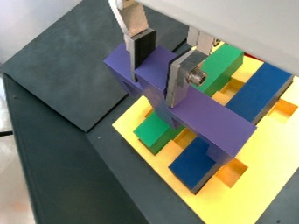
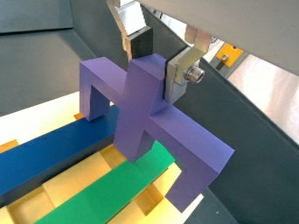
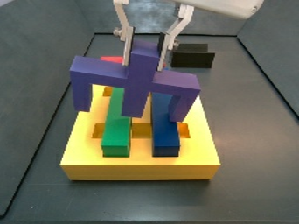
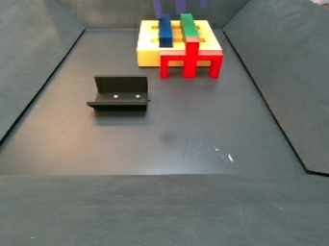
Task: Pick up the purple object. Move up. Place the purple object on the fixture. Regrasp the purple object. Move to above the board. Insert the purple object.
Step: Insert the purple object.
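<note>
The purple object is clamped by its centre post in the gripper and held above the board, over the green block and blue block seated in it. The fixture stands well apart.

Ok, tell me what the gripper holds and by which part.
The gripper, above the board, is shut on the purple object, clamping its raised centre post.

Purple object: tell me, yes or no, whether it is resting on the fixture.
No: in a side view the gripper holds the purple object above the board, away from the fixture.
</note>
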